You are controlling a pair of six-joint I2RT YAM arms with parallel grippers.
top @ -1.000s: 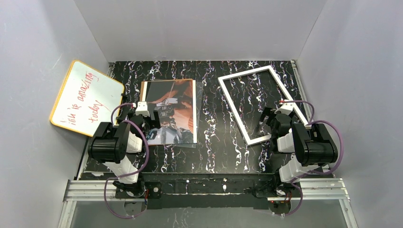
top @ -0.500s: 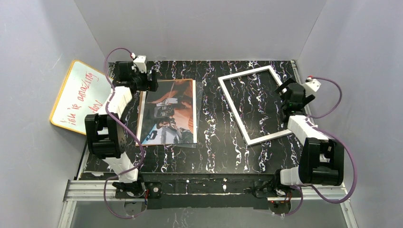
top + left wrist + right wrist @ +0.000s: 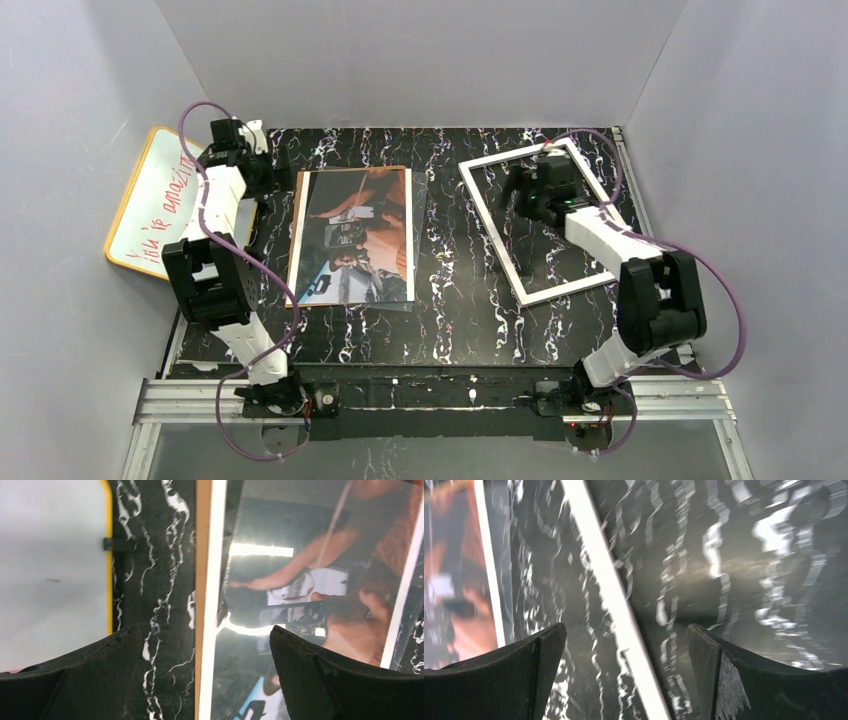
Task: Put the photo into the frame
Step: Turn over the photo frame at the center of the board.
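The glossy rectangular paper photo (image 3: 355, 237), dark with reddish-orange and grey-blue tones, lies flat at 9 o'clock on the black, white-veined marble-look worktop (image 3: 450, 300), well apart from the thin white rectangular frame (image 3: 491, 230) lying skewed at 2 o'clock. The left gripper (image 3: 205, 640) hangs spread wide over the photo's left edge, and the right gripper (image 3: 626, 635) hangs equally wide over the frame's rail, both empty. Plain pale grey walls (image 3: 420, 60) box the worktop in.
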